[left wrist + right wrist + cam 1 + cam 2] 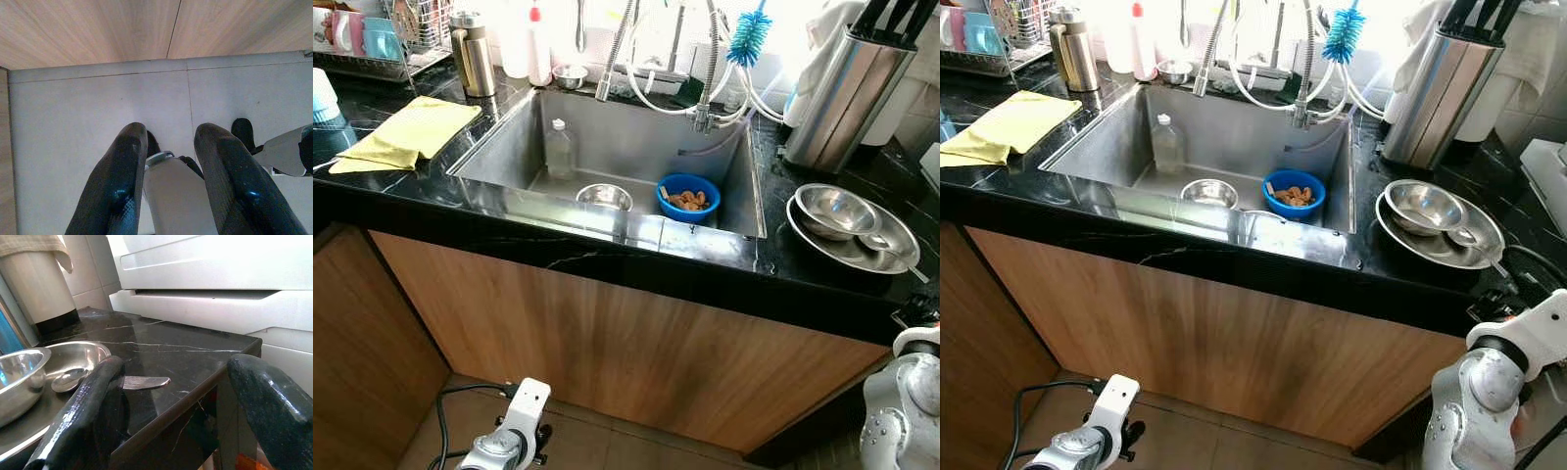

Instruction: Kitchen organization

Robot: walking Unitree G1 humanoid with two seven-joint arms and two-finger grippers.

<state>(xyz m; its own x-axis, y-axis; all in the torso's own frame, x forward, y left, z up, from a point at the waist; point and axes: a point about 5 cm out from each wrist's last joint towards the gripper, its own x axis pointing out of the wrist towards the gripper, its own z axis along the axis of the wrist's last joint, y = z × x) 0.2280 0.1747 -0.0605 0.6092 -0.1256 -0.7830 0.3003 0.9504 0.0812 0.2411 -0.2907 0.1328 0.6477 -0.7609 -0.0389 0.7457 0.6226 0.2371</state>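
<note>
The steel sink (607, 137) holds a blue bowl (688, 196) with brown scraps, a small steel bowl (604, 197) and a clear plastic bottle (559, 149). On the black counter to the sink's right, a steel bowl (835, 210) sits in a wider steel dish (891, 230), and a spoon (142, 382) has its handle pointing off the rim. My right gripper (178, 364) is open at the counter's front right edge, just short of the spoon handle, holding nothing. My left gripper (171, 132) hangs open low over the floor tiles.
A yellow cloth (411, 132) lies left of the sink, with a steel flask (473, 54) and a dish rack (372, 39) behind it. A steel knife holder (847, 98) and a blue brush (749, 34) stand at the back right. A white appliance (220, 264) borders the counter's right end.
</note>
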